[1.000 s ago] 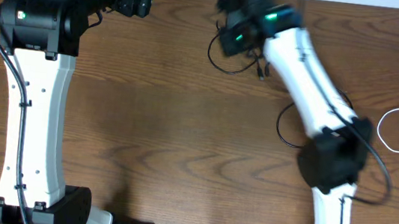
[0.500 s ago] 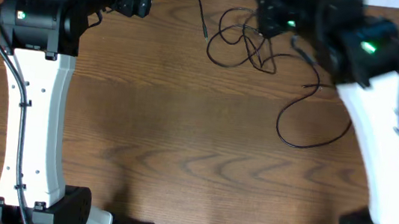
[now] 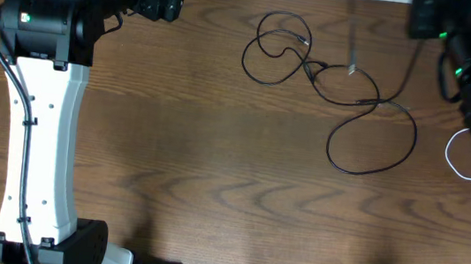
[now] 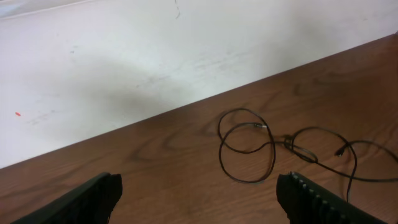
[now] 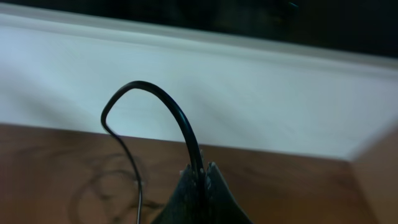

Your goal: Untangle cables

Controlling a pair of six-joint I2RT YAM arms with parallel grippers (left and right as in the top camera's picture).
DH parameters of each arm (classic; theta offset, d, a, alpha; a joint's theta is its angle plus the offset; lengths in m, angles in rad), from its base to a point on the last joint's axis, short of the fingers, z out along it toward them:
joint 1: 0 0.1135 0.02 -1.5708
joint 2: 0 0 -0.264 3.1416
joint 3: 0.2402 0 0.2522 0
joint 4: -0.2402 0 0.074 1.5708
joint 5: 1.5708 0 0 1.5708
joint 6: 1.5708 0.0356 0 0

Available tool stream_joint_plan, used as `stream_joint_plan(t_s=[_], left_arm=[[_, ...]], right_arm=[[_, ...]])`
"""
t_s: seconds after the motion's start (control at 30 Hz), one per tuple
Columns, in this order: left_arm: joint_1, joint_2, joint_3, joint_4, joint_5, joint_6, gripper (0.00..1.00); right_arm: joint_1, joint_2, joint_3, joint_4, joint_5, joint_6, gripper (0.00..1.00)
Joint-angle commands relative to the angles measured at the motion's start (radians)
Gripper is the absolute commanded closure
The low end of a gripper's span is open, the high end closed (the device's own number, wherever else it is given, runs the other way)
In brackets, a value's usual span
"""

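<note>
The right gripper [image 5: 199, 173] pinches the black cable [image 5: 185, 127], whose loops lie at the far middle of the table [image 3: 216, 148]. The left gripper [image 4: 199, 186] hangs open. The white cable [image 3: 447, 156] lies at the right edge.

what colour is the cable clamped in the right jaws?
Black; the cable shows best in the right wrist view.

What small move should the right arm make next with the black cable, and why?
Probably draw the right gripper a little farther from the coils: it is shut on the black cable, whose loops lie overlapped on the table, apart from the white cable.
</note>
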Motion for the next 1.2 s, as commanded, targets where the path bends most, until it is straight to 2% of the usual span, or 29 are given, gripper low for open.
stream_joint_plan(t_s=[0.0, 0.23, 0.5, 0.8, 1.17], left_arm=[[0.002, -0.017, -0.006, -0.005, 0.02, 0.002, 0.16], [0.001, -0.016, -0.006, -0.01, 0.02, 0.002, 0.16], [0.0, -0.016, -0.006, -0.01, 0.02, 0.002, 0.16], [-0.007, -0.016, -0.006, -0.011, 0.02, 0.002, 0.16], [-0.022, -0.016, -0.006, -0.02, 0.02, 0.003, 0.16]], right_arm=[[-0.1, 0.007, 0.007, -0.015, 0.074, 0.013, 0.99], [-0.393, 0.013, 0.007, -0.108, 0.084, 0.049, 0.99], [-0.592, 0.066, 0.007, -0.181, -0.013, 0.139, 0.99], [-0.674, 0.078, 0.007, -0.195, -0.055, 0.151, 0.99], [-0.692, 0.092, 0.008, -0.191, 0.161, 0.24, 0.99]])
